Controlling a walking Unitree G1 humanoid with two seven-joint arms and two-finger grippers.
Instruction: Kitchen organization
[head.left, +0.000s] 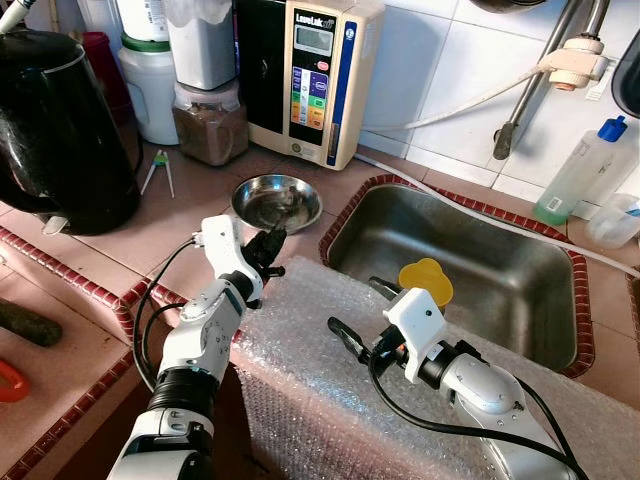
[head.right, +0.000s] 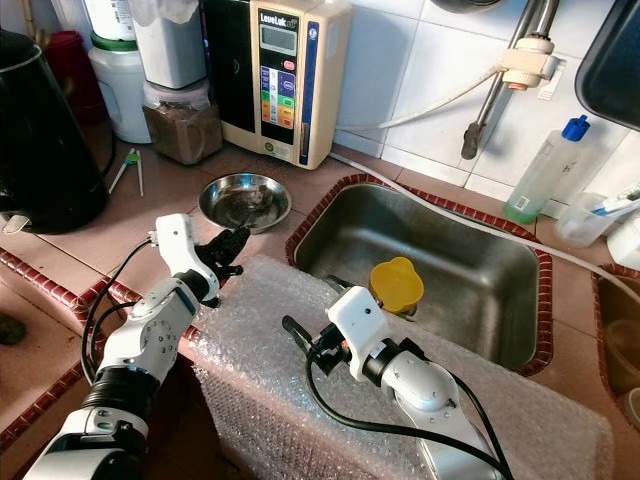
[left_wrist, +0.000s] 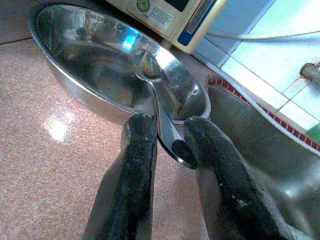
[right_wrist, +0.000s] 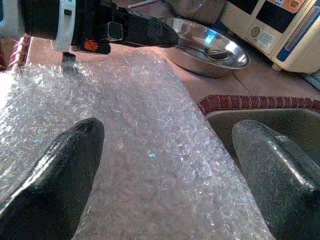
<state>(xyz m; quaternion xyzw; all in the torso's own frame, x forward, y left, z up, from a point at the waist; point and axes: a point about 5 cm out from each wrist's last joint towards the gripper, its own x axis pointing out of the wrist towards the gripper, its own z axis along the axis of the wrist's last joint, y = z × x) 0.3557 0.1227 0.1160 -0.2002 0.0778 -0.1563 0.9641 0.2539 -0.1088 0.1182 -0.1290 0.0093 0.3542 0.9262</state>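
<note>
Two black-fingered grippers are at work over our tiled kitchen counter. Our left gripper (left_wrist: 167, 150) reaches to the near rim of the shallow round stainless-steel bowl (head.left: 277, 201), which stands on the pinkish tiled counter (head.left: 190, 225) between the black electric kettle (head.left: 55, 130) and the stainless-steel sink (head.left: 470, 265). Its fingers (left_wrist: 137, 170) are closed against the handle of a metal spoon (left_wrist: 160, 107); the spoon's scoop lies inside the bowl and its handle sticks out over the rim between our fingers.

Our right gripper (head.left: 358, 312) hovers over the sheet of clear bubble wrap (head.left: 330, 400) spread along the counter's front edge beside the sink, its fingers (right_wrist: 60, 175) wide apart with nothing between them.

Inside the sink we see a yellow plastic lobed cup (head.left: 425, 280) near the front wall. Behind the bowl stands a cream-coloured water ioniser with a button panel (head.left: 310, 80), and beside it a clear jar of brown powder (head.left: 208, 120). At the far end of the sink a clear bottle with a blue cap (head.left: 585, 170) stands by the white tiled wall.
</note>
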